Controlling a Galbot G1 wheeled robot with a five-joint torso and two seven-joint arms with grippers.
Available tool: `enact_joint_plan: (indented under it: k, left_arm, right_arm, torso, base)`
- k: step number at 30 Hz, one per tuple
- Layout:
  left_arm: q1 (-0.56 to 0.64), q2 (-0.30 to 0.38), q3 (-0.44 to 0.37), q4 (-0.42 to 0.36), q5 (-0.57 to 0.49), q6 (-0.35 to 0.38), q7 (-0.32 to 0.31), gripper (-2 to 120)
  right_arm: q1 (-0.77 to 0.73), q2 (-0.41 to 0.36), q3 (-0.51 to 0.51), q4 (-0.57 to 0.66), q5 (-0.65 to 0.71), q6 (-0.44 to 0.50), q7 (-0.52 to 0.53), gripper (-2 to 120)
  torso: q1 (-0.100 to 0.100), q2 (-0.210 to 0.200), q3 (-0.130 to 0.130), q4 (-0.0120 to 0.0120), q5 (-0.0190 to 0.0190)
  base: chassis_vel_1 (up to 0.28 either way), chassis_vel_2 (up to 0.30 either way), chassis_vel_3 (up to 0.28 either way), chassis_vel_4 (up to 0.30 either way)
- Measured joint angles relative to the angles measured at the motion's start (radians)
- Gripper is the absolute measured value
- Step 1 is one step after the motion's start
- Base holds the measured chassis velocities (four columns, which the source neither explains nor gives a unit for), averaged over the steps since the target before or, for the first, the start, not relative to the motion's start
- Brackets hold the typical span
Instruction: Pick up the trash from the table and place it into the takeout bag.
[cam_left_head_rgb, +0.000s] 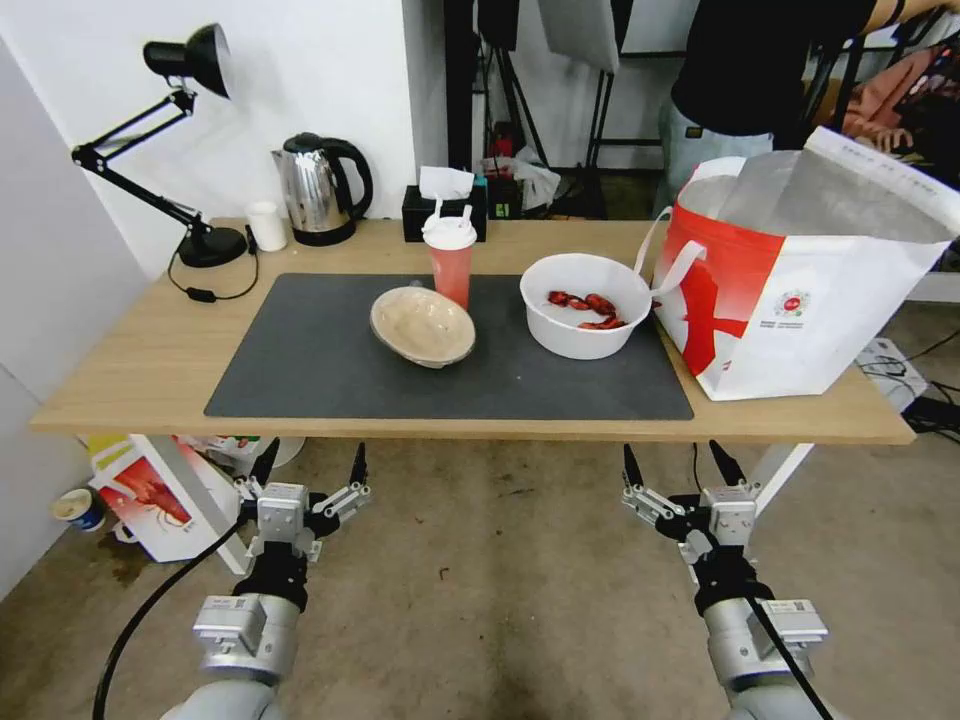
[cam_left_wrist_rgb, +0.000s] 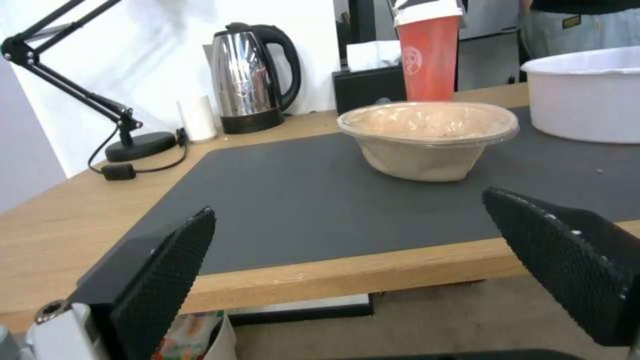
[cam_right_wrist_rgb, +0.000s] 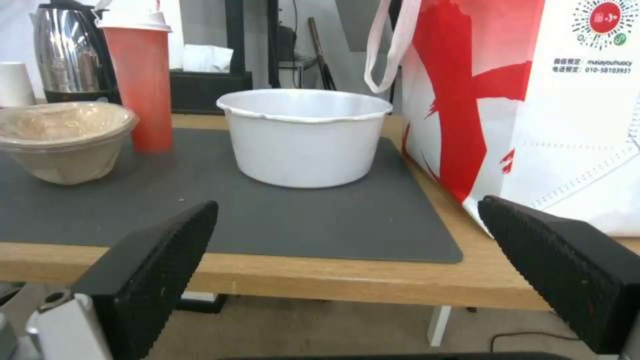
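On the dark mat of the light-wood table (cam_left_head_rgb: 130, 370) stand a beige paper bowl (cam_left_head_rgb: 422, 325) (cam_left_wrist_rgb: 429, 135) (cam_right_wrist_rgb: 63, 137), a red cup with white lid and straws (cam_left_head_rgb: 451, 262) (cam_left_wrist_rgb: 429, 52) (cam_right_wrist_rgb: 139, 80), and a white round bowl (cam_left_head_rgb: 585, 305) (cam_right_wrist_rgb: 305, 135) (cam_left_wrist_rgb: 587, 95) holding red crayfish scraps. The takeout bag (cam_left_head_rgb: 800, 270) (cam_right_wrist_rgb: 527, 100) stands open at the table's right end, silver lining showing. My left gripper (cam_left_head_rgb: 310, 468) (cam_left_wrist_rgb: 347, 250) and right gripper (cam_left_head_rgb: 675, 462) (cam_right_wrist_rgb: 347, 250) hang in front of the table's near edge, both open and empty.
At the back of the table stand a black desk lamp (cam_left_head_rgb: 185, 130), a steel kettle (cam_left_head_rgb: 318, 190), a small white cup (cam_left_head_rgb: 266, 226) and a black tissue box (cam_left_head_rgb: 444, 210). Under the table's left end a smaller crayfish-printed bag (cam_left_head_rgb: 150, 495) sits on the floor. A person stands behind the table.
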Motion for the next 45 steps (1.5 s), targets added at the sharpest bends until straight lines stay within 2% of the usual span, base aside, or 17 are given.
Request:
enact_joint_plan:
  k: [38, 42, 43, 44, 45]
  left_arm:
    - [0.000, 0.000, 0.000, 0.000, 0.000, 0.000, 0.000, 100]
    - [0.000, 0.000, 0.000, 0.000, 0.000, 0.000, 0.000, 100]
    - [0.000, 0.000, 0.000, 0.000, 0.000, 0.000, 0.000, 100]
    - [0.000, 0.000, 0.000, 0.000, 0.000, 0.000, 0.000, 100]
    - [0.000, 0.000, 0.000, 0.000, 0.000, 0.000, 0.000, 100]
  right_arm:
    - [0.004, -0.005, -0.003, 0.000, 0.001, -0.006, 0.001, 100]
    - [0.020, -0.023, -0.013, 0.000, 0.003, -0.033, 0.009, 100]
    - [0.056, -0.065, -0.034, 0.000, 0.011, -0.097, 0.029, 100]
    - [0.056, -0.065, -0.034, 0.000, 0.011, -0.097, 0.029, 100]
    - [0.081, -0.094, -0.050, 0.001, 0.017, -0.141, 0.042, 100]
  torso:
    - [0.000, 0.000, 0.000, 0.0000, 0.0000]
    - [0.000, 0.000, 0.000, -0.0003, 0.0003]
    - [0.000, 0.000, 0.000, 0.0000, 0.0000]
    - [0.000, 0.000, 0.000, 0.0000, 0.0000]
    - [0.000, 0.000, 0.000, 0.0000, 0.0003]
  base:
    - [0.000, 0.000, 0.000, 0.000]
    - [0.000, 0.000, 0.000, 0.000]
    - [0.000, 0.000, 0.000, 0.000]
    - [0.000, 0.000, 0.000, 0.000]
    - [0.000, 0.000, 0.000, 0.000]
